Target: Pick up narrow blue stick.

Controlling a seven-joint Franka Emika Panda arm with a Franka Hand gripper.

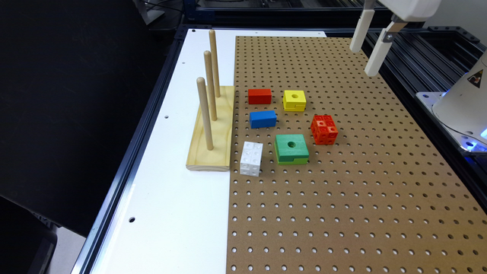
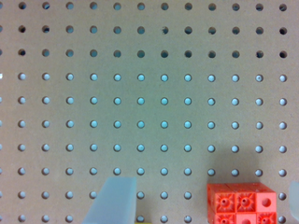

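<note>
One blue stick (image 1: 263, 119) is sat on the pegboard (image 1: 342, 198) just beside the wooden peg stand (image 1: 211, 129), while the empty gripper (image 1: 368, 47) is held wide open well away from it.

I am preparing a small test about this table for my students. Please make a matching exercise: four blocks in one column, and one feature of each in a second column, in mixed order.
Column 1
1. narrow blue stick
2. yellow cube
3. white cube
4. green block

Column 2
A. sits beside the near end of the wooden peg stand
B. plain faces, directly in front of the red block
C. largest block, round hole on top
D. round hole on top, next to the red block

Pairs: 1-B, 2-D, 3-A, 4-C
</note>
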